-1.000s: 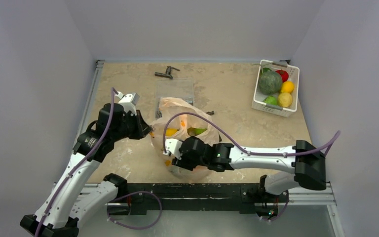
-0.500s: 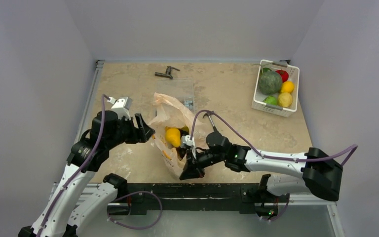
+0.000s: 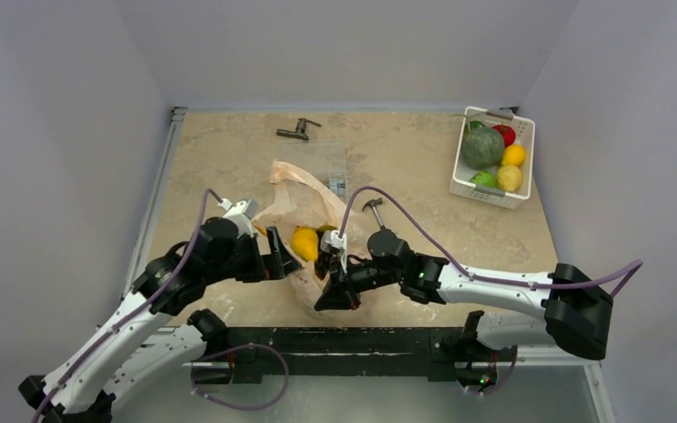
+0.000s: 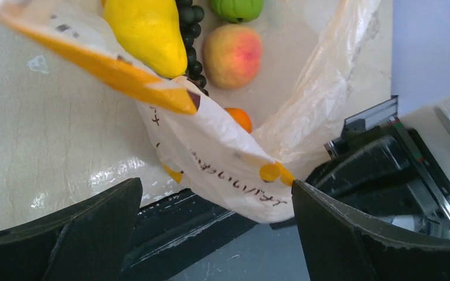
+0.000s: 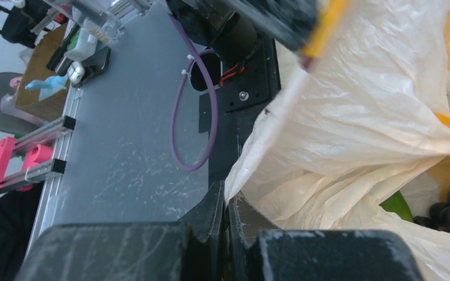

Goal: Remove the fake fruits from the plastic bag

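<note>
- Top view: we see the thin, translucent peach-orange plastic bag (image 3: 304, 204) lying between left gripper (image 3: 282, 259) and right gripper (image 3: 327, 299).
- Left wrist: jaws spread wide, released; glossy orange-pink peach (image 4: 232, 47) lies inside the bag.
- Right wrist: we see fingers (image 5: 202, 225) clenched on bag film.

left arm: bent at the elbow, reached toward centre | left gripper (image 3: 282, 256): jaws spread wide | right arm: stretched leftward, wrist pitched down | right gripper (image 5: 225, 206): jaws pinched together on the plastic bag (image 5: 357, 117)
</note>
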Motion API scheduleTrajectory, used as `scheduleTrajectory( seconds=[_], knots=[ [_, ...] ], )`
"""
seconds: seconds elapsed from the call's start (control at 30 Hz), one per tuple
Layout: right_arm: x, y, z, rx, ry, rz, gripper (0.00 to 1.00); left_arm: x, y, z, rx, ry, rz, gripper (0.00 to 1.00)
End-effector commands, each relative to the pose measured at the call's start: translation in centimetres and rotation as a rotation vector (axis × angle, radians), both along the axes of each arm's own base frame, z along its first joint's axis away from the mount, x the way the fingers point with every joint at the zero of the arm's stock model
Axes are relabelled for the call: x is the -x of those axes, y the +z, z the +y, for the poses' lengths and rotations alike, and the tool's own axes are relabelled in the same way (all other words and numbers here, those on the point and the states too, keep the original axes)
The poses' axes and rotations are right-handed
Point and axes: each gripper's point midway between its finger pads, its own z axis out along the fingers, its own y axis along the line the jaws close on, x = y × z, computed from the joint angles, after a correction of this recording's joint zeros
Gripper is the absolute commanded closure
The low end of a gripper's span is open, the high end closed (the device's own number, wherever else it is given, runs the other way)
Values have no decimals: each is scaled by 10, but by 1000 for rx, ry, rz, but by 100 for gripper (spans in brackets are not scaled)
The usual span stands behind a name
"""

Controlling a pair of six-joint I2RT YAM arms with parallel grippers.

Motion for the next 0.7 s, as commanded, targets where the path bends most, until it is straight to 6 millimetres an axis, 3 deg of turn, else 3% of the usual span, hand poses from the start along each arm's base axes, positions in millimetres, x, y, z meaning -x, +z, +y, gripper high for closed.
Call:
scheduleTrajectory(
  seconds=[0.0,0.03,0.07,0.13,0.2,0.27,0.33,0.53,0.67],
  knots=[
    [5,4,14,32,-5,-47,100,-20,-13,-16,-65,44,20,0],
    [7,4,17,36,0,-55,100,-22,-17,-11,-112,55,12,2],
    [17,0,18,54,20,-64,100,-24,-22,-4,-163,63,11,12],
    [23,-8,17,90,13,-76,100,-23,-31,7,-232,66,5,46],
    [21,-20,11,128,-25,-62,100,-21,-36,8,-236,50,1,75],
    [14,-31,3,162,-103,-39,100,-18,-38,4,-217,12,-11,96],
    [13,-39,-6,176,-150,-9,98,-16,-42,1,-214,-20,-23,100],
    [34,-40,-27,198,-139,129,44,-8,-57,-10,-201,-106,11,100],
    [34,-40,-40,267,-158,117,31,-6,-61,-8,-225,-129,12,100]
  ],
)
